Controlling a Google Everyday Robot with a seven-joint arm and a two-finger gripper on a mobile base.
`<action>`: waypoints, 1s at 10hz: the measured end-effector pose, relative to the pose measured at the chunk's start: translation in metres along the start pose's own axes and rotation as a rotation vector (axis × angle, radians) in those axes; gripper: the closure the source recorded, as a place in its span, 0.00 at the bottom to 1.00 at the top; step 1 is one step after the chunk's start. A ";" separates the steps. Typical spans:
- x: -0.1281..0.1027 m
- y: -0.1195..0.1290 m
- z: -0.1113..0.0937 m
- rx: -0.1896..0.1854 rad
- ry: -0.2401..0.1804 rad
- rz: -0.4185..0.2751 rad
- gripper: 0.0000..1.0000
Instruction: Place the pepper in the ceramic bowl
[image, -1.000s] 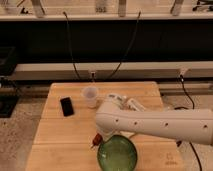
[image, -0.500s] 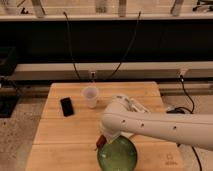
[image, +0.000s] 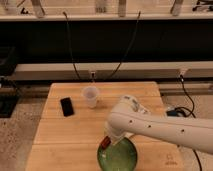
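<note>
The white arm has moved a little since half a second ago. Its round end now sits closer to the ceramic bowl. The pepper has gone along with it. Before, it was just left of the bowl, and now it is right at the bowl's left rim. The cup and the black phone are in the same spots on the wooden table. The gripper is tucked under the end of the arm, at the left edge of the bowl. The pepper pokes out right under it, touching it or very nearly. The gripper is shut, but I cannot tell if it is holding the pepper, because the arm hides it. There is a small mark on the near right corner of the table and a white tag up on the rail, but I cannot read them.
</note>
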 end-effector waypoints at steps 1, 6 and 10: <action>0.000 0.002 0.000 0.000 -0.004 0.004 0.99; 0.002 0.009 0.001 -0.003 -0.025 0.012 0.99; 0.003 0.014 0.001 -0.006 -0.036 0.017 0.99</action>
